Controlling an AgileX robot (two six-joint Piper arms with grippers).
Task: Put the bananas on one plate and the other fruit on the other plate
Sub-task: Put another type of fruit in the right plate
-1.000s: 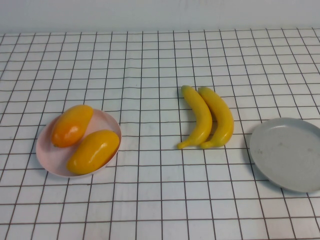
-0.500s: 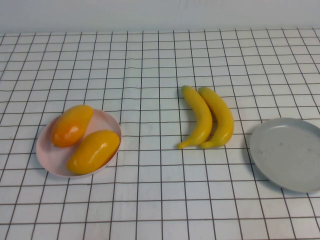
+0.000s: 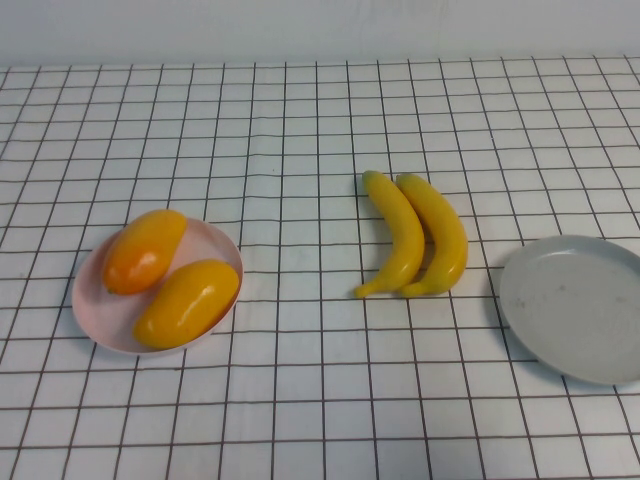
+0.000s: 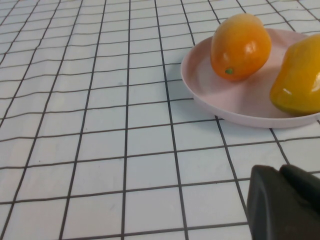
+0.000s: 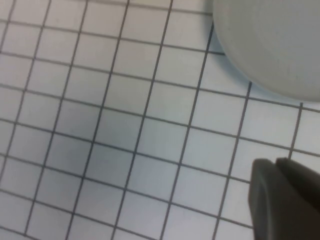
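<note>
Two plump, glossy orange-yellow oval fruits (image 3: 165,278) lie side by side on the round, shallow pale pink plate (image 3: 95,310) at the lower left of the high view, touching or nearly touching each other and filling most of the dish. Right of the frame's centre, two long curved bright-yellow bananas with greenish tips (image 3: 415,236) rest directly on the white surface with its black grid lines (image 3: 300,140), pressed against one another along their length. At the right edge of that view, near the bananas but apart from them, sits the round pale grey-blue speckled plate (image 3: 575,305), with nothing on it. Neither arm shows in the high view. The left gripper (image 4: 285,202) appears only as a dark shape in the lower right corner of its wrist view, near the pink plate, its fingers closed with nothing between them. The right gripper (image 5: 282,200) shows likewise in the lower right corner of its own wrist view, near the grey-blue plate's rim, fingers closed on nothing.
</note>
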